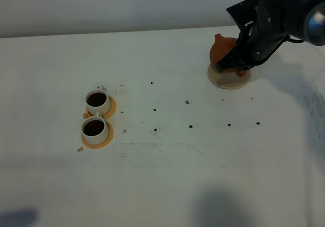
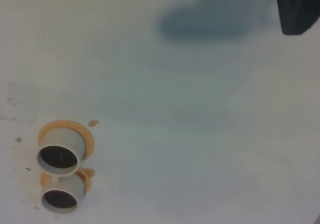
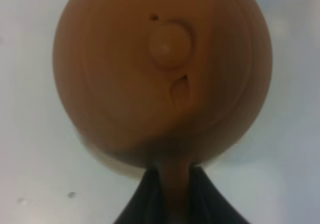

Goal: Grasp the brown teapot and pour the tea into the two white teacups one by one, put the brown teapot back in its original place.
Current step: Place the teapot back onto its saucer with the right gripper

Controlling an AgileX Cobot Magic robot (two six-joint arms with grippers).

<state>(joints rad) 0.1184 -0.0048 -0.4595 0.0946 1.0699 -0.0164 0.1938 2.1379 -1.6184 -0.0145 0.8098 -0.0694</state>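
- Right gripper [image 3: 170, 194]: fingers sit either side of the brown teapot [image 1: 224, 50] loop handle, closed against it. Reads as clamped on the handle.
- Pot body lies straight ahead of the jaws, lid knob up; handle-to-spout axis runs in line with the fingers, spout on the far side pointing away.
- Teapot is over the beige coaster [image 1: 229, 79], i.e. its original place. Still held a little above it, being lowered.
- Both white teacups [image 1: 96, 114] show dark liquid inside, so pouring looks done. Judgement: what's left is to lower the pot onto the coaster, then release and back off along the handle axis without dragging the pot.
- Cups are well apart from the right jaws, across the table on the left arm's side.
- Left gripper [image 2: 299, 8]: only a dark corner in its wrist view, jaw state can't be told. It's nearer the cups, not involved.
- Count: 1 teapot, 2 teacups, 2 orange saucers [image 1: 108, 136], 1 coaster.
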